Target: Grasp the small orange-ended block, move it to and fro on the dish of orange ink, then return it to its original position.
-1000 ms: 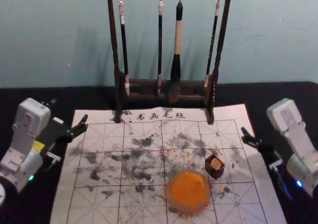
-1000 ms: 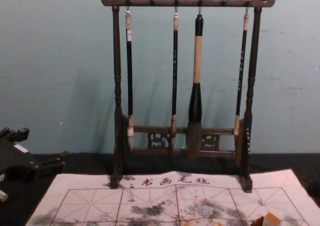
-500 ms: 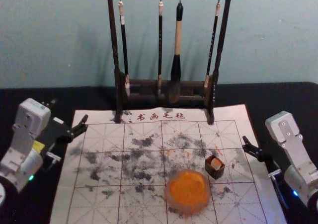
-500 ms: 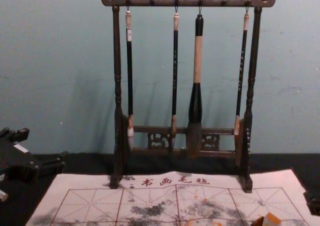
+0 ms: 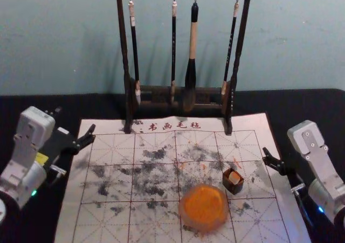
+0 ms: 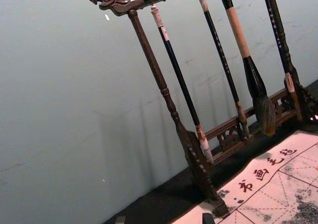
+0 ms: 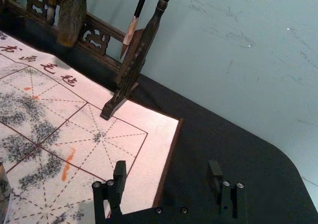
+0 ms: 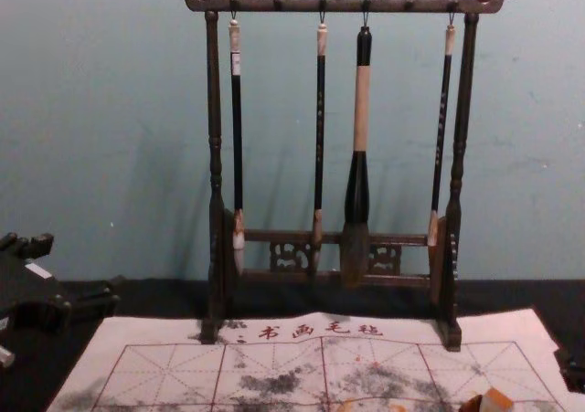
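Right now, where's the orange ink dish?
In the head view, the orange ink dish sits on the mat, right of centre, just left of the orange-ended block.

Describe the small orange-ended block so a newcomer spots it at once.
Find the dark rack of hanging brushes, then the white gridded mat before it. On the mat, just beyond and right of the round orange dish, sits the block. Unlike the dish, it is small, boxy and dark-sided, with orange on top.
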Available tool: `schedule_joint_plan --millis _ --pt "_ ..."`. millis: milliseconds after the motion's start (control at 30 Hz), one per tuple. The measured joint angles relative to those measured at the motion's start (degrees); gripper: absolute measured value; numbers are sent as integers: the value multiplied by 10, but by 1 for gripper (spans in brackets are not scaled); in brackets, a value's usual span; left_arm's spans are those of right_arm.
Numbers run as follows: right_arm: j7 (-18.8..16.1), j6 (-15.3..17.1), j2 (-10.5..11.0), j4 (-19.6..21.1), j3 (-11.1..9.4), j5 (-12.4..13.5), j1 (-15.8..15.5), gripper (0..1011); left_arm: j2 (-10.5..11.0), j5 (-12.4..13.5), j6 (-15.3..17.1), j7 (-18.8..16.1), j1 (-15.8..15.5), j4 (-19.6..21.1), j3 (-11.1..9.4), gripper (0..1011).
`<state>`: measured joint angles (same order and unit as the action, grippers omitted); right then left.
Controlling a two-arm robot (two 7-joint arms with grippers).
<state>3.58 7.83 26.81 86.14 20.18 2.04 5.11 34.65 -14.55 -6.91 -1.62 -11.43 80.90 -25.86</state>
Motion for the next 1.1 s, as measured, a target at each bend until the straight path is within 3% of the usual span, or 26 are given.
schedule_joint_plan --millis 1100 --pt "-1 1 1 1 1 1 0 1002 0 0 0 0 0 0 0 1001"
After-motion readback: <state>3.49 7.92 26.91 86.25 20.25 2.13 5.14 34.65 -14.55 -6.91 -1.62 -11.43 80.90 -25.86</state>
